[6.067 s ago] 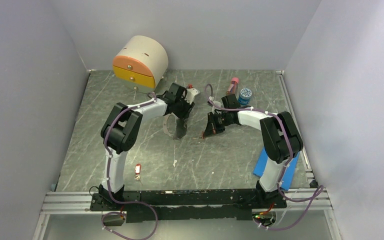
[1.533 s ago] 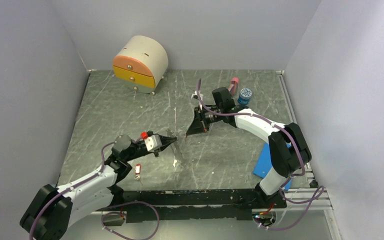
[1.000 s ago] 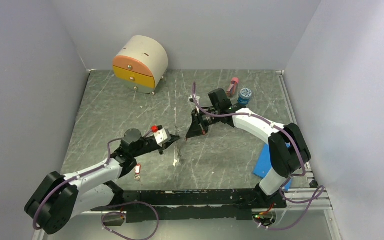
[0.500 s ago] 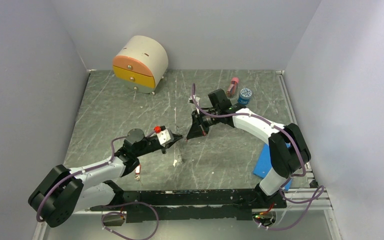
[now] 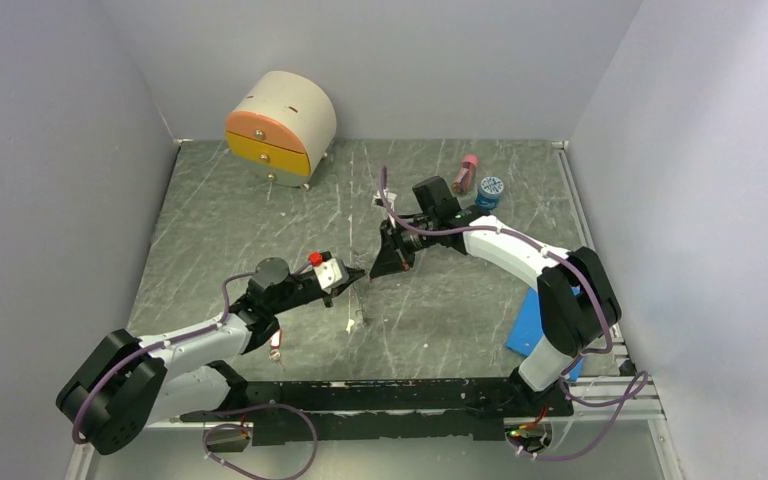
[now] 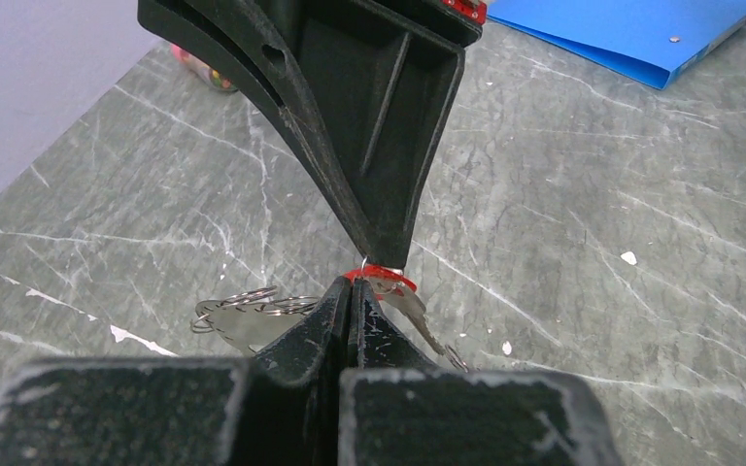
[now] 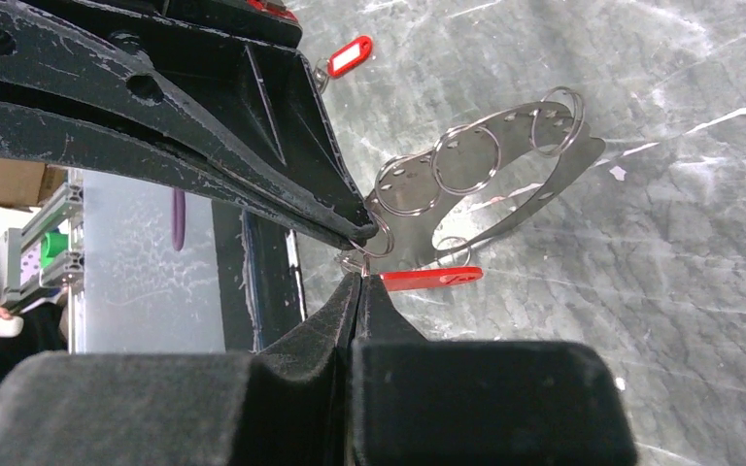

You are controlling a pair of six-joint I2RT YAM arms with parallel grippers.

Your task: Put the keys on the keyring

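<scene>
at the middle of the counter two pairs of fingers meet tip to tip: left fingers clamped on the one keyring, right fingers pinched shut on one red-tagged key — a second key lies flat beside the left arm.

A grey marbled table is enclosed by pale walls. At its far left corner a rounded cream drawer cabinet is set, with an orange drawer front above a yellow one. Toward the far right a pink bottle is seen just beside a blue-lidded jar. A blue folder is laid at the near right, partly hidden. An aluminium rail is fixed along the near edge.
</scene>
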